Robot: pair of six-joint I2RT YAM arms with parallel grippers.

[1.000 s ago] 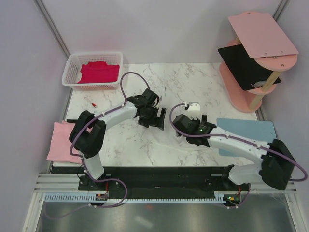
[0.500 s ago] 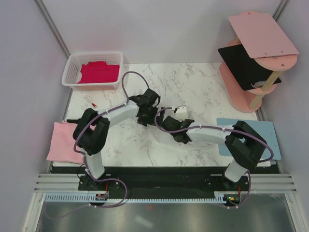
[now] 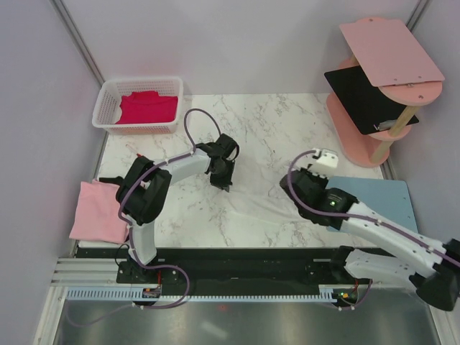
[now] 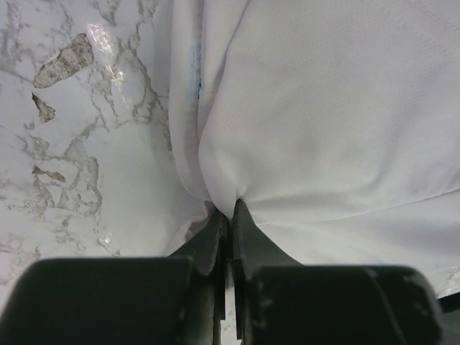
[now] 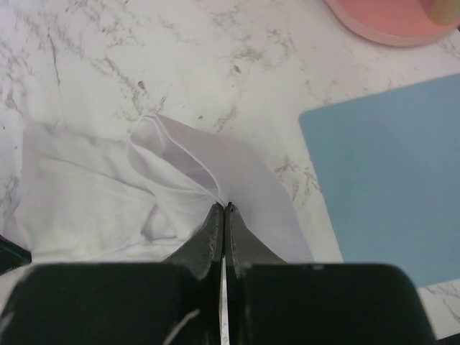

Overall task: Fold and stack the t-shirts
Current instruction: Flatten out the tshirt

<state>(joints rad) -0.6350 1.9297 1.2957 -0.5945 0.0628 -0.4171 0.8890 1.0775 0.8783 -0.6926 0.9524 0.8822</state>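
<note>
Over the middle of the marble bench (image 3: 287,122), the left arm (image 3: 176,167) reaches forward with its elbow bent and its wrist tipped down at the stone. The left gripper (image 4: 228,214) is clenched on a fold of the white t-shirt (image 4: 323,108), and the cloth puckers right at its tips. The right arm (image 3: 381,230) stretches in from the near right corner. The right gripper (image 5: 224,210) is pinched tight on another edge of the same shirt, close to the left edge of the light-blue mat (image 3: 374,198). The shirt is spread between the two grippers, its right part lifted off the bench.

A second ago both grippers hung close together at mid-bench with their jaws wide. Half a second ago the right arm had folded in, its gripper almost against the left one. Now both are closed on cloth and the right gripper has drawn off toward the mat, while the left one has hardly shifted.

The magenta-red t-shirt (image 3: 147,108) sits in the white basket (image 3: 108,100) at the back left. The light pink t-shirt (image 3: 99,210) hangs off the bench's left edge, and a black clipboard lies on the pink shelf (image 3: 388,50).
</note>
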